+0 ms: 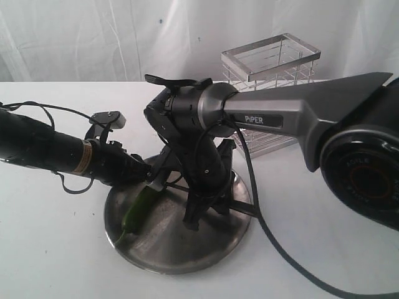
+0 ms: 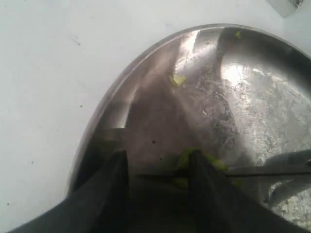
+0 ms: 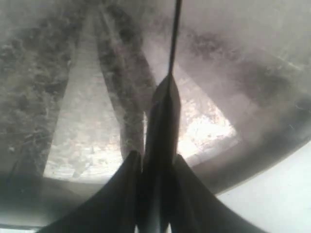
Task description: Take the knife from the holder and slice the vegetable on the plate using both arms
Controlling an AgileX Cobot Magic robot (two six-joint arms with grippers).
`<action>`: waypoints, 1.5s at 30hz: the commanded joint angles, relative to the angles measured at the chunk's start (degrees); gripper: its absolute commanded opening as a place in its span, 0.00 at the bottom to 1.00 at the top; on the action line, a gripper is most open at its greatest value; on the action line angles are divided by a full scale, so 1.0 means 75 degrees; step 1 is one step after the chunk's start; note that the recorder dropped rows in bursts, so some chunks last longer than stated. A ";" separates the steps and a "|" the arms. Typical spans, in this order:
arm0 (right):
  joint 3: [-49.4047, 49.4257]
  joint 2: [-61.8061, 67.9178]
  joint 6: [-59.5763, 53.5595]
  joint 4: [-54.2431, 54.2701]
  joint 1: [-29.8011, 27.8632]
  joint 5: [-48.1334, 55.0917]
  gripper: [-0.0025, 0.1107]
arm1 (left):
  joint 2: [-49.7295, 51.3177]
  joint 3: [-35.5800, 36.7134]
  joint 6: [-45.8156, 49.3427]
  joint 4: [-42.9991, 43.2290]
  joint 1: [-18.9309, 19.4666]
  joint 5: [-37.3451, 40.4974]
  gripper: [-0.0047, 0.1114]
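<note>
The steel plate (image 1: 206,249) lies at the front middle, with the green chili (image 1: 139,209) on its left side. My left gripper (image 1: 157,182) is at the chili's upper end. In the left wrist view this gripper (image 2: 158,158) is open, and one finger (image 2: 197,170) covers part of the chili (image 2: 216,163). My right gripper (image 1: 198,215) points down over the plate's middle and is shut on the knife (image 1: 240,207). In the right wrist view the right gripper (image 3: 156,158) clamps the black handle (image 3: 163,111). The thin blade (image 2: 262,170) crosses the plate (image 2: 252,87) at the chili.
The chrome wire holder (image 1: 271,81) stands behind the plate at the back right. A small cut green bit (image 2: 178,79) lies on the plate. A black cable (image 1: 280,249) trails from the right arm over the white table. A white curtain backs the scene.
</note>
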 commanded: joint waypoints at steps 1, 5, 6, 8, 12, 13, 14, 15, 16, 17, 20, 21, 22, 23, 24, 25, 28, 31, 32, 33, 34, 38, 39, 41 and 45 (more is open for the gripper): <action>-0.0126 0.0176 -0.0011 0.0252 0.0085 -0.0623 0.02 | 0.0130 0.0239 -0.0440 0.0732 -0.0198 -0.0561 0.47; -0.0110 0.0162 0.0190 0.0083 0.0085 -0.0623 0.02 | -0.0083 0.0254 -0.0475 0.0732 -0.0198 -0.0590 0.47; -0.0110 0.0118 0.0206 0.0102 0.0085 -0.0623 0.02 | -0.0148 0.0254 -0.0475 0.0732 -0.0198 -0.0590 0.47; -0.0110 0.0027 0.0206 0.0117 0.0085 -0.0623 0.02 | -0.0244 0.0254 -0.0475 0.0732 -0.0198 -0.0578 0.47; -0.0110 0.0019 0.0206 0.0104 0.0085 -0.0623 0.02 | -0.0362 0.0254 -0.0475 0.0732 -0.0198 -0.0579 0.47; -0.0110 0.0033 0.0206 0.0092 0.0085 -0.0623 0.02 | -0.0396 0.0254 -0.0475 0.0732 -0.0198 -0.0579 0.47; -0.0110 0.0033 0.0206 0.0092 0.0085 -0.0623 0.02 | -0.0431 0.0254 -0.0475 0.0732 -0.0198 -0.0579 0.47; -0.0110 0.0033 0.0206 0.0092 0.0085 -0.0623 0.02 | -0.0487 0.0254 -0.0475 0.0732 -0.0198 -0.0543 0.47; -0.0110 0.0033 0.0206 0.0079 0.0085 -0.0623 0.02 | -0.0543 0.0254 -0.0461 0.0732 -0.0177 -0.0475 0.47; -0.0110 0.0033 0.0206 0.0072 0.0085 -0.0623 0.02 | -0.0584 0.0254 -0.0440 0.0732 -0.0129 -0.0439 0.47; -0.0110 0.0033 0.0206 0.0053 0.0085 -0.0623 0.02 | -0.0816 0.0254 -0.0441 0.0732 0.0112 -0.0301 0.48; -0.0110 0.0033 0.0206 0.0031 0.0085 -0.0623 0.02 | -0.0920 0.0254 -0.0441 0.0732 0.0211 -0.0261 0.49; -0.0110 0.0033 0.0206 0.0011 0.0085 -0.0623 0.02 | -0.1026 0.0254 -0.0473 0.0732 0.0317 -0.0180 0.51; -0.0110 0.0033 0.0206 -0.0007 0.0085 -0.0623 0.02 | -0.1130 0.0254 -0.0513 0.0732 0.0401 -0.0096 0.54; -0.0110 0.0033 0.0206 -0.0007 0.0085 -0.0623 0.02 | -0.1236 0.0254 -0.0552 0.0732 0.0498 -0.0062 0.56; -0.0110 0.0033 0.0206 -0.0007 0.0085 -0.0623 0.02 | -0.1326 0.0254 -0.0566 0.0732 0.0567 -0.0062 0.57; -0.0110 0.0033 0.0206 -0.0007 0.0085 -0.0623 0.02 | -0.1479 0.0254 -0.0569 0.0732 0.0619 -0.0076 0.57; -0.0110 0.0033 0.0206 -0.0028 0.0051 -0.0623 0.02 | -0.1526 0.0254 -0.0582 0.0732 0.0619 -0.0139 0.57; -0.0110 0.0033 0.0206 -0.0149 0.0031 -0.0623 0.02 | -0.1526 0.0254 -0.0582 0.0732 0.0619 -0.0161 0.57; -0.0110 0.0033 0.0258 -0.0272 0.0013 -0.0623 0.02 | -0.1539 0.0254 -0.0582 0.0732 0.0619 -0.0194 0.57; -0.0110 0.0033 0.0366 -0.0426 -0.0003 -0.0623 0.02 | -0.1539 0.0254 -0.0582 0.0732 0.0619 -0.0214 0.57; -0.0098 -0.0104 0.0553 -0.0352 -0.0173 -0.0623 0.02 | -0.1560 0.0254 -0.0582 0.0732 0.0619 -0.0261 0.57; -0.0098 -0.0148 0.0553 -0.0305 -0.0210 -0.0623 0.02 | -0.1560 0.0254 -0.0582 0.0732 0.0619 -0.0261 0.57; -0.0098 -0.0272 0.0553 -0.0307 -0.0227 -0.0623 0.02 | -0.1560 0.0254 -0.0582 0.0732 0.0619 -0.0241 0.57; -0.0098 -0.0529 0.0553 0.0065 -0.0227 -0.0623 0.02 | -0.1560 0.0254 -0.0582 0.0732 0.0619 -0.0209 0.57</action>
